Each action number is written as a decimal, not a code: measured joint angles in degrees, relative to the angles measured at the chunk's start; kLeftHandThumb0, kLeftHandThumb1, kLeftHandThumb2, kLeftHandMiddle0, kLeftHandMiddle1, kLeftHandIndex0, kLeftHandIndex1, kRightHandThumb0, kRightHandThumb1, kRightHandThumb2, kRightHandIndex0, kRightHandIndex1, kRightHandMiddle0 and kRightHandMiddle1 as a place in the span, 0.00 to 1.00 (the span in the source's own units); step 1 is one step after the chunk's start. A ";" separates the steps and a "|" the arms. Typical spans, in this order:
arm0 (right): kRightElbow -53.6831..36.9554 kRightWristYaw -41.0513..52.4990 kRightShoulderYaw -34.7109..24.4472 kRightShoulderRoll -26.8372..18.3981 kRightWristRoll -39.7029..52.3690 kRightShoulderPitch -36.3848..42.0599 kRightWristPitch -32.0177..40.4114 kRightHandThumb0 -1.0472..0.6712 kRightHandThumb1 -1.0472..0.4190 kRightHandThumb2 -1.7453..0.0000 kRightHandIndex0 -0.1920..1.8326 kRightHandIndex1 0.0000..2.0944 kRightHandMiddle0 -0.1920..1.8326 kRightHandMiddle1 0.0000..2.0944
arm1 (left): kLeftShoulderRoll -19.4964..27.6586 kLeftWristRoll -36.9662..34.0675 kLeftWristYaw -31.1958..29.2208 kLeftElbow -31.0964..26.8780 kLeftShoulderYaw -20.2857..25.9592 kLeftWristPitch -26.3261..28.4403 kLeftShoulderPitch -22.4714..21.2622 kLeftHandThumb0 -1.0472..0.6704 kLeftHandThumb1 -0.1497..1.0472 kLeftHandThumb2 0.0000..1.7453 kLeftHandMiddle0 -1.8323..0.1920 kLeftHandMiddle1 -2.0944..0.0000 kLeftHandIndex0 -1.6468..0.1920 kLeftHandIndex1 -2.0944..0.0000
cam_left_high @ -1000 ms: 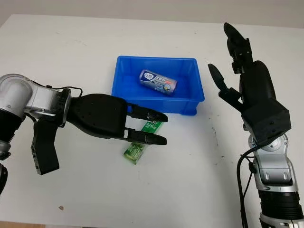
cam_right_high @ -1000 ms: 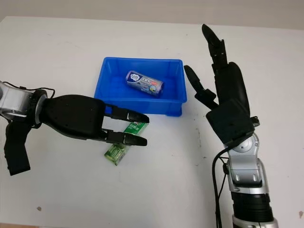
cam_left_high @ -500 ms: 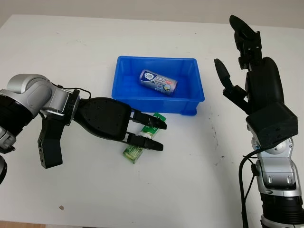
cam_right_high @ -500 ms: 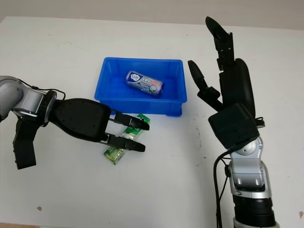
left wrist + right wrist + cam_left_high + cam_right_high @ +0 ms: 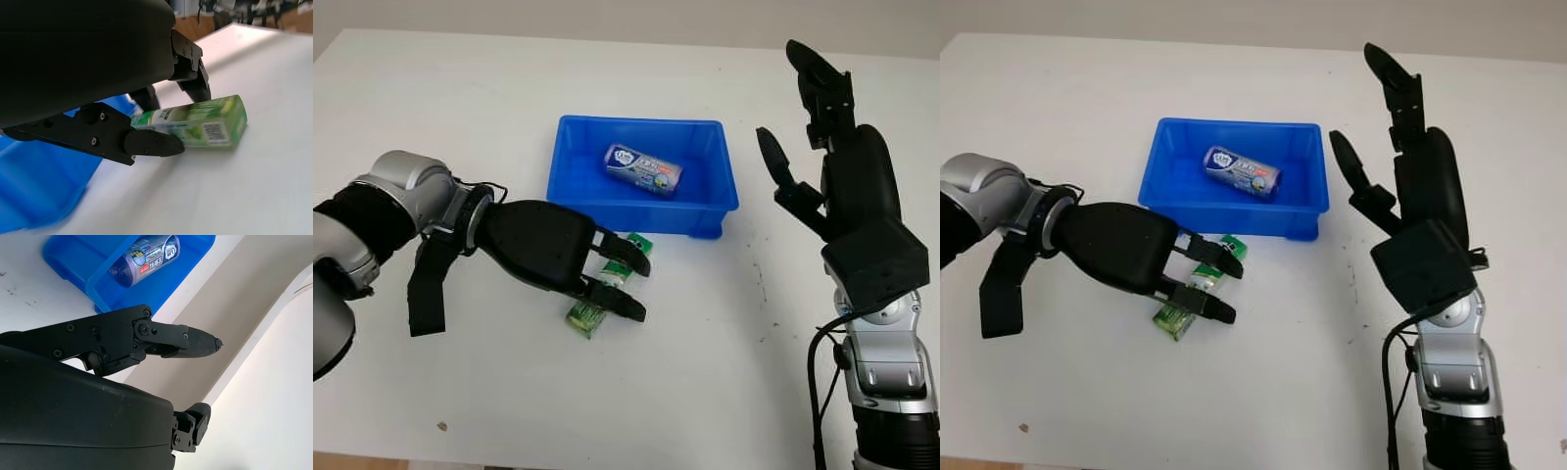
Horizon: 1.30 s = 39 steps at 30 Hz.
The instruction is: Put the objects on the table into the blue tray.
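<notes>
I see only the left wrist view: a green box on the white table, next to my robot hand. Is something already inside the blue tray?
Observer: Yes. The blue tray holds one cylindrical packet, lying on its side.
Operator: Where is the other robot hand?
Observer: The right robot hand is open and raised above the table, to the right of the tray, holding nothing.
Operator: And where is the green box relative to the tray?
Observer: The green box lies on the table outside the tray, close to its near wall, with the left robot hand reaching over it from the left.
</notes>
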 measured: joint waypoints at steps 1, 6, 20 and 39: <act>0.00 0.00 0.00 0.00 0.00 0.00 0.00 0.30 0.00 0.73 0.14 0.03 0.00 0.30 | -0.35 -0.37 0.60 0.32 -0.57 0.04 0.00 0.54 1.00 0.19 0.61 0.01 0.91 0.16; 0.10 0.06 -0.08 0.00 0.23 -0.02 0.00 0.30 0.00 0.73 0.14 0.03 0.00 0.30 | -0.80 -2.49 0.82 0.34 -1.16 -1.23 -0.26 0.55 1.00 0.19 0.63 0.00 0.94 0.05; 2.45 0.69 -0.07 0.01 2.54 -0.87 -0.47 0.29 0.00 0.73 0.13 0.03 0.00 0.31 | 2.14 -32.43 -29.40 -4.34 10.89 -18.52 1.35 0.35 1.00 0.12 0.57 0.00 0.80 0.00; 4.34 0.78 0.27 -0.03 2.31 -2.02 -1.25 0.31 0.00 0.73 0.13 0.03 0.00 0.28 | 10.70 -127.59 -110.55 -27.50 30.66 23.91 10.34 0.36 1.00 0.14 0.70 0.09 0.78 0.27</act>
